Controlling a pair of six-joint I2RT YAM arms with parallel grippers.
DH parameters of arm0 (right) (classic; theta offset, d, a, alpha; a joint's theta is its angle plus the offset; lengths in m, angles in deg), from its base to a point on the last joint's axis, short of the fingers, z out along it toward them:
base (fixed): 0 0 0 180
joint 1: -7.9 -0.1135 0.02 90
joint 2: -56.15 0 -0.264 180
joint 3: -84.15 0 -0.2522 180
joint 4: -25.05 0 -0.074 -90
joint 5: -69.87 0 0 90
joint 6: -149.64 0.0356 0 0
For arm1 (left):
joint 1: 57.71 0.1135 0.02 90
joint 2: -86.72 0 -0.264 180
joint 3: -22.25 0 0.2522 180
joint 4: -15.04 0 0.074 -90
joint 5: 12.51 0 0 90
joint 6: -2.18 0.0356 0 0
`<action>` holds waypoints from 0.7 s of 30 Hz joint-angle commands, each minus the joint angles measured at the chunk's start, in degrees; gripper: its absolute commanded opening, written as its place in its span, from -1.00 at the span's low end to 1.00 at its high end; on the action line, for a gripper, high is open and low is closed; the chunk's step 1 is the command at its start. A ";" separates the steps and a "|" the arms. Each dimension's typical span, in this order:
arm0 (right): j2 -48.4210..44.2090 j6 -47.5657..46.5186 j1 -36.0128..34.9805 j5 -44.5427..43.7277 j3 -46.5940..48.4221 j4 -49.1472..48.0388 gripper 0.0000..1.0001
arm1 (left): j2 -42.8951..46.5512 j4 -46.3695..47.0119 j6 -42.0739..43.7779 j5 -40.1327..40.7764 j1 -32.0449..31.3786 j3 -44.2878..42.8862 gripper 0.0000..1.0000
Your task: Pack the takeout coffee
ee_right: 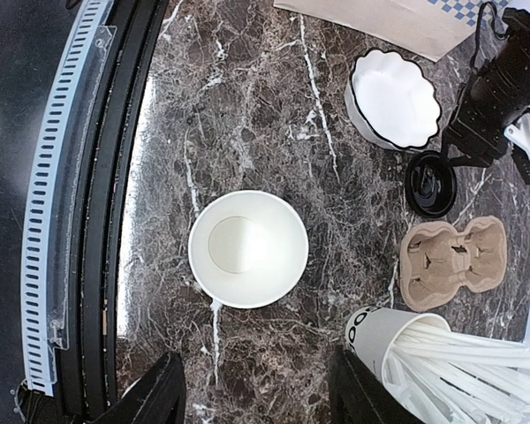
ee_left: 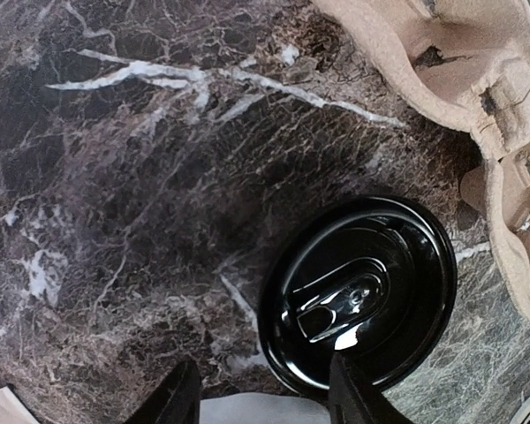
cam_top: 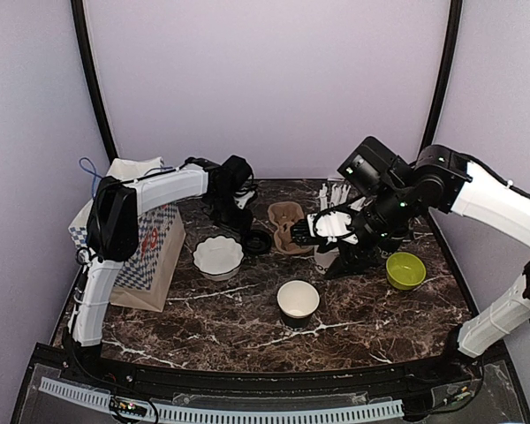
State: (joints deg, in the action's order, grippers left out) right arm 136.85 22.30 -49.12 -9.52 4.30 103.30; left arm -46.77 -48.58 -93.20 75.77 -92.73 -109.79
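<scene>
Dark marble worktop (cam_top: 247, 327) had the glossy black lid (ee_left: 358, 296) lying flat beside the moulded pulp carrier (ee_left: 442, 53), with the left jaws parted and empty just over its edge. I'd pinch its thin rim square since it looked slick, while the right jaws hung parted, empty, above the round open paper cup (ee_right: 247, 249), white inside.

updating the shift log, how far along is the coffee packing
Nothing looks packed yet: the pulp carrier is empty and the paper bag sits at the left. Nothing is held: the left gripper hangs open over the loose black lid, and the right gripper is open above the uncovered cup. Left to do, likely: lid the cup, seat it in the carrier, bag it.
</scene>
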 commanded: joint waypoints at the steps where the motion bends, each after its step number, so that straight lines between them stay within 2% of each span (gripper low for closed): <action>1: -1.18 0.78 0.58 0.33 -0.20 -1.17 0.10 | -1.82 -2.26 -0.63 -1.26 -0.13 -2.73 0.05; 6: -0.73 0.87 0.68 0.36 -0.86 -1.60 0.11 | -4.45 -2.65 -1.15 -0.47 -0.12 -5.48 0.07; 10: -0.83 0.96 0.66 0.08 -1.21 -1.85 0.11 | -6.75 -3.63 -1.22 -0.06 -0.13 -8.47 -0.02; 17: -1.39 1.13 0.98 -0.88 -1.66 -2.16 0.11 | -6.57 -3.55 -1.44 -0.29 -0.13 -8.81 -0.51; 21: -1.51 1.12 1.20 -2.18 -1.34 -2.62 0.11 | -5.54 -3.95 -1.13 -0.17 -0.11 -9.44 -0.66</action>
State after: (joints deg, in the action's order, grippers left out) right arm 136.81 22.69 -48.50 -10.19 2.96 102.89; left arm -54.31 -50.24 -94.51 75.40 -92.82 -117.20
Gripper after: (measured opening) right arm 0.557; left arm 0.194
